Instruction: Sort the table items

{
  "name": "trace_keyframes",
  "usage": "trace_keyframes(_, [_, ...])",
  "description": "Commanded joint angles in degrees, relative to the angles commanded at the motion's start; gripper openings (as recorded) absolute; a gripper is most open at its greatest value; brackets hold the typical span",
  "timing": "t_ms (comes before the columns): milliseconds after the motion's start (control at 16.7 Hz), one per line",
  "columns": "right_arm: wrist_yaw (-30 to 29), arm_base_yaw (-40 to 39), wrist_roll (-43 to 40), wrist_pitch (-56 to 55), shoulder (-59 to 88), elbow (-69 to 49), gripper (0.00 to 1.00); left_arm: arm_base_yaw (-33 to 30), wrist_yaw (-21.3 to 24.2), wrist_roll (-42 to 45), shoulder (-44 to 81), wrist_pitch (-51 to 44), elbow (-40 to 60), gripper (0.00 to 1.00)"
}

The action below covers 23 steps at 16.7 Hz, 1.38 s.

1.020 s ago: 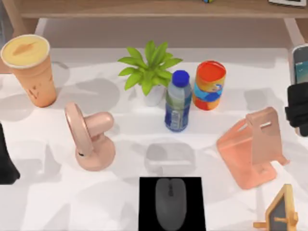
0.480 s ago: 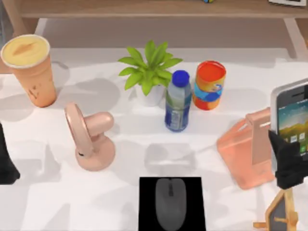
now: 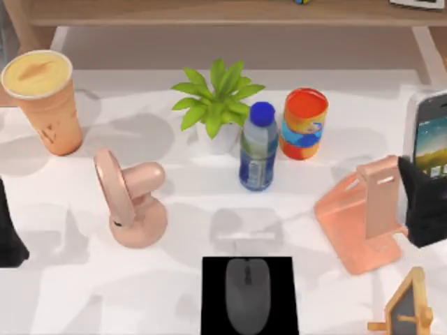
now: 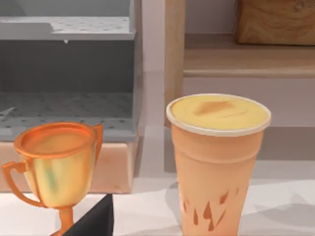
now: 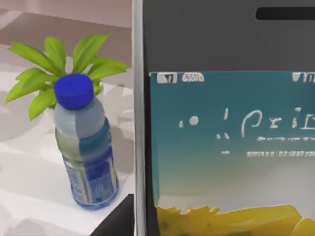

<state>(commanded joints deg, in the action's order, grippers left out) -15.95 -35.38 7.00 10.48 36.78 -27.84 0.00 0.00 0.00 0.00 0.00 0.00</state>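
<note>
Smartphone (image 3: 429, 136) in right gripper (image 3: 423, 209); screen text unreadable.

bright even light, soft shadows on table (image 3: 77, 293)

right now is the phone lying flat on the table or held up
Held up: the smartphone stands upright in the right pincer, above the pink stand, off the table.

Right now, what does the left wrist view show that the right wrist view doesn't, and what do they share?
The left wrist view has the orange cup with its yellow top, a gold trophy and a grey rack. The right wrist view has the smartphone close up, the blue-capped water bottle and the green plant. Both show the white table.
</note>
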Motion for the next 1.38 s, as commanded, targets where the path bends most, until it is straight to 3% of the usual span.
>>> trace_keyframes(360, [-1.0,2.4,-0.5,-9.4,1.6,-8.5,0.0,0.0,0.0,0.0,0.0,0.0,0.0,1.0])
trace_keyframes(840, [3.8,3.0,-1.8,-14.2,14.5,3.5,0.0,0.0,0.0,0.0,0.0,0.0,0.0,1.0])
trace_keyframes(1200, [4.5,3.3,-1.9,-15.5,16.7,4.8,0.0,0.0,0.0,0.0,0.0,0.0,0.0,1.0])
trace_keyframes(1380, [4.5,3.3,-1.9,-15.5,16.7,4.8,0.23,0.0,0.0,0.0,0.0,0.0,0.0,1.0])
